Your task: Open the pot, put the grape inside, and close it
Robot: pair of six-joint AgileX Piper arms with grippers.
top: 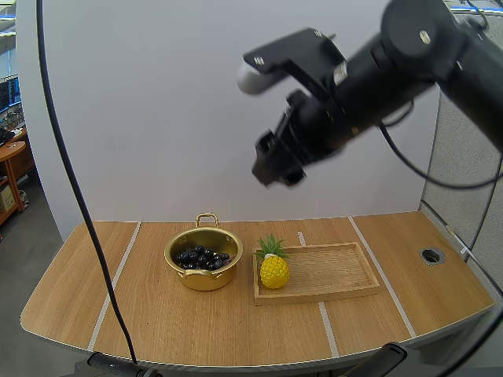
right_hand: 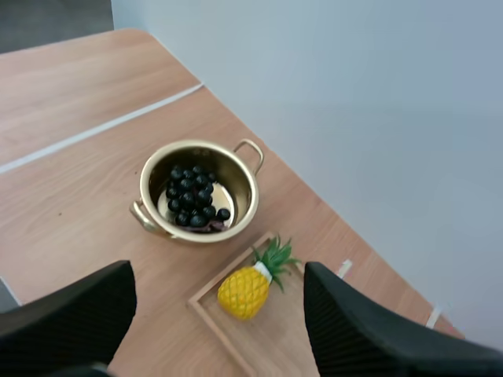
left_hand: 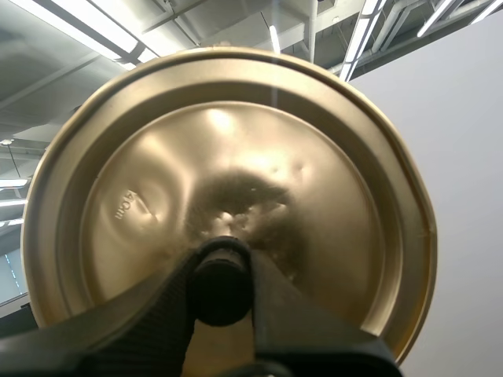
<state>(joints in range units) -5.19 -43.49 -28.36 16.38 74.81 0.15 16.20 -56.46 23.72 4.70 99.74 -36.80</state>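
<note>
1. The pot point(top: 203, 258) is seen lidless on the tabletop point(top: 157, 314), just beside the left end of the wooden tray point(top: 338, 271).
2. The bunch of grapes point(top: 202, 257) is found inside the pot, with the dark berries resting on its bottom.
3. The lid point(left_hand: 236, 157) is held off the pot by the left gripper point(left_hand: 222, 275). Its black knob point(left_hand: 222, 284) is pinched between the two fingers point(left_hand: 157, 314), which are closed onto it. The lid's gold, knob-side face is turned toward the left wrist camera.
4. The right gripper point(top: 277, 166) is held high above the tabletop, roughly over the gap between pot and tray. In the right wrist view it is seen spread wide open, with nothing gripped.
5. A pineapple point(top: 273, 267) is placed on the tray's left end, on the side nearest the pot. It is lying down.
</note>
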